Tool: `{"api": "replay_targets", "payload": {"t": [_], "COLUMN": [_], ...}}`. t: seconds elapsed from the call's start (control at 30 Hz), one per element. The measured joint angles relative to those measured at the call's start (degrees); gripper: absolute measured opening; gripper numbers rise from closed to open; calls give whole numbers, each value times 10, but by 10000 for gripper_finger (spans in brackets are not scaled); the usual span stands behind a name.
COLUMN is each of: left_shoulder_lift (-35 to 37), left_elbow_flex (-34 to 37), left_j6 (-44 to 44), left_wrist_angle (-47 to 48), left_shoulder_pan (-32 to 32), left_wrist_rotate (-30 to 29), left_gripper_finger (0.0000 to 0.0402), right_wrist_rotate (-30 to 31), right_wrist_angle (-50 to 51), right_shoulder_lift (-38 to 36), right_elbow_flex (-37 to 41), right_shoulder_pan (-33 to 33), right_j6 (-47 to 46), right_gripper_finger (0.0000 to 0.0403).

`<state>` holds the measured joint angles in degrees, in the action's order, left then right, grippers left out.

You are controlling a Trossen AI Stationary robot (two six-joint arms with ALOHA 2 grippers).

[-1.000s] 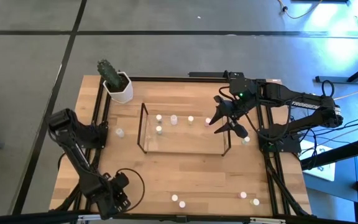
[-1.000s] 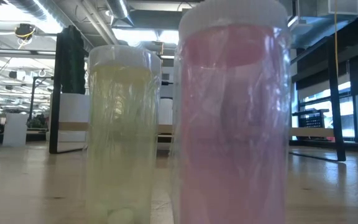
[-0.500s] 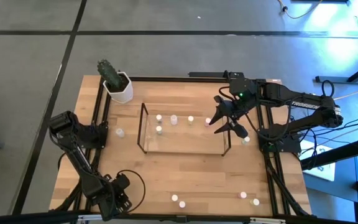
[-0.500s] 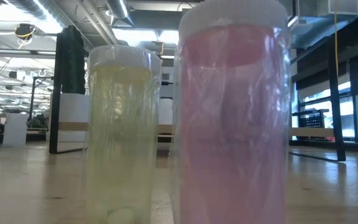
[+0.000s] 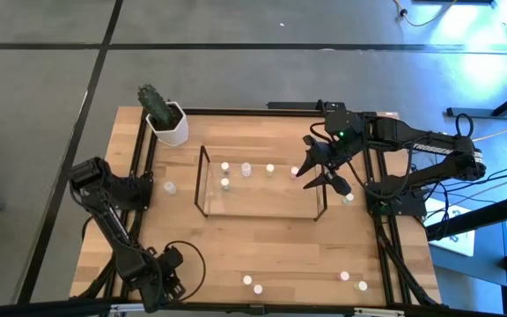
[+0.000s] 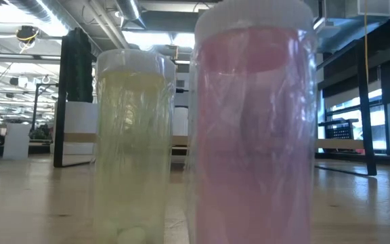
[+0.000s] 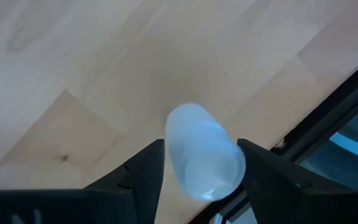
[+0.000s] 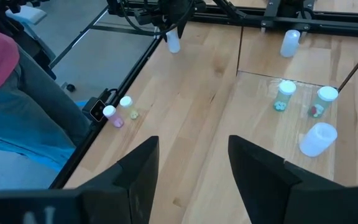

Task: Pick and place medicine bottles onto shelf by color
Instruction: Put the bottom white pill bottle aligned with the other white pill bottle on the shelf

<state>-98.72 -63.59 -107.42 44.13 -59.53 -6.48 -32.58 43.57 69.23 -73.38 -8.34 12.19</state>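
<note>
The clear shelf [image 5: 205,180] with its dark wire frame stands mid-table. Several pale bottles stand in it, such as a whitish one [image 5: 246,167] and a pinkish one [image 5: 295,173]; three show in the right wrist view [image 8: 317,138]. My right gripper [image 5: 320,173] hovers open and empty over the shelf's right end. My left gripper [image 5: 158,275] is near the table's near left corner, closing on a whitish bottle [image 7: 204,152]. Loose bottles stand on their bases left of the shelf [image 5: 170,187] and along the near edge [image 5: 247,281]. My left gripper has the whitish bottle's body [image 7: 178,146] between its two fingers, one on each side. In the right wrist view the bottle [image 8: 173,41] stands below the fingers, which come at it from above. It is still on the table.
A white hexagonal pot with a cactus [image 5: 167,123] stands at the far left corner. Two bottles, yellowish [image 6: 134,142] and pink [image 6: 252,129], stand right before the low camera. More bottles [image 5: 350,198] stand near right [image 5: 344,276] and right of the shelf. A seated person's legs [image 8: 17,124] show beyond the table's near edge.
</note>
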Motion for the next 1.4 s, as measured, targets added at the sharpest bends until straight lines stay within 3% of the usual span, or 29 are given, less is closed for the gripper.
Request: {"api": "replay_targets", "payload": {"t": [0.33, 0.6, 0.87, 1.1, 1.27, 1.4], "left_shoulder_lift": [1, 1, 9, 32, 36, 36], "left_elbow_flex": [-1, -1, -10, -69, -151, -224], "left_j6": [0, 0, 17, 119, 215, 280], "left_wrist_angle": [2, 0, -17, 28, 147, 235], "left_shoulder_pan": [0, 1, 23, 72, 113, 150], "left_wrist_rotate": [11, 10, -36, -81, -81, -81], "left_gripper_finger": [128, 124, 123, 122, 122, 122], "right_wrist_rotate": [0, 0, 0, 1, 5, 48], "right_wrist_angle": [0, 0, 0, 0, 0, 2], "right_shoulder_lift": [0, 0, 0, 0, 0, 0], "right_elbow_flex": [0, 0, 0, 0, 0, 0], "right_shoulder_pan": [0, 0, 0, 0, 0, 0], "right_j6": [-1, -1, -1, 0, 0, 0], "right_gripper_finger": [195, 195, 195, 195, 195, 195]}}
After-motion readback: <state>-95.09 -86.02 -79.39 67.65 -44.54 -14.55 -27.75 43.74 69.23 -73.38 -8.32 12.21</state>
